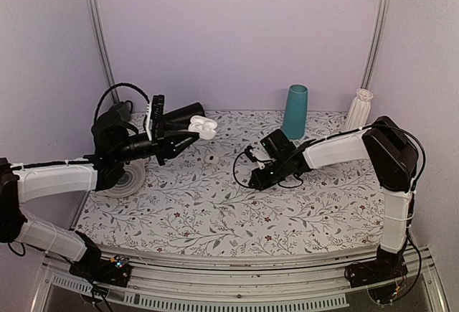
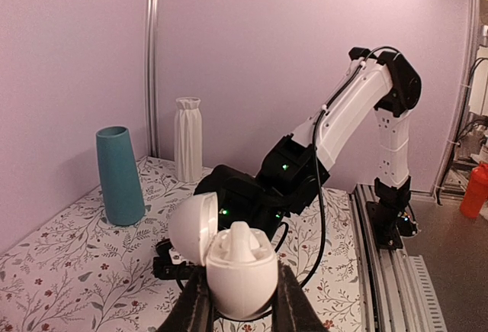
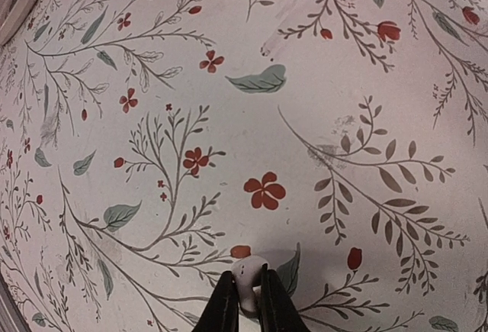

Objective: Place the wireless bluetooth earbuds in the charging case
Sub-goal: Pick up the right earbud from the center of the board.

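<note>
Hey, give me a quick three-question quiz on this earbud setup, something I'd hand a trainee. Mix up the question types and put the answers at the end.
1. True or false: the lid of the charging case is shut.
2. Which hand holds the case? A left; B right; C neither.
3. Fill in: the right hand pinches a small white ___ down at the flowered table.

Key
1. False, the lid stands open.
2. A, the left hand grips it clear of the table.
3. earbud
</note>
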Tool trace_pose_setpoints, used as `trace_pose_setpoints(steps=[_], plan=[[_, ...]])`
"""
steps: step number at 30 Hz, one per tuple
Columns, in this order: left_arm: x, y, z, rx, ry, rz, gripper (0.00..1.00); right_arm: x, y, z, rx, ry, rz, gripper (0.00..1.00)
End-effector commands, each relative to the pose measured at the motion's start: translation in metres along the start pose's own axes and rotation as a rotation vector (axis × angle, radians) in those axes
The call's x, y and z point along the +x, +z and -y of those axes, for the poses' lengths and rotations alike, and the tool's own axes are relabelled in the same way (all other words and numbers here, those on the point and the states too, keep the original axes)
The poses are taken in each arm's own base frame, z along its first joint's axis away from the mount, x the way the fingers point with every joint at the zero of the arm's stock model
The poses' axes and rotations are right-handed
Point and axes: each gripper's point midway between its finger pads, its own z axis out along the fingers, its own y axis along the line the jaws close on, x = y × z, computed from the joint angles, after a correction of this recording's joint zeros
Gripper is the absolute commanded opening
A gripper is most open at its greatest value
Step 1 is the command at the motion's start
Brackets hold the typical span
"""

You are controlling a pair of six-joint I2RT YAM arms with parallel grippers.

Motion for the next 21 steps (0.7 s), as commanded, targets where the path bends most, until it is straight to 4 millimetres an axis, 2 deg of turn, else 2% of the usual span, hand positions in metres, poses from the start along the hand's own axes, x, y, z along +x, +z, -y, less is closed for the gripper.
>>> trace_pose_setpoints(steps=[1,10,16,21], plan=[[-0.014,-0.001,-0.003,-0.006,0.033,0.026,0.00,0.018,0.008,0.015,0.050,0.004,-0.050,0.10],[-0.011,0.001,-0.004,-0.006,0.031,0.019,0.00,0.003,-0.005,0.013,0.057,-0.009,0.001,0.04],[-0.008,0.001,-0.008,-0.017,0.033,0.011,0.00,-0.020,-0.034,0.002,-0.002,-0.020,0.069,0.04],[-0.003,0.000,-0.009,-0.017,0.034,0.003,0.00,-0.039,-0.064,-0.016,-0.095,-0.043,0.132,0.04]])
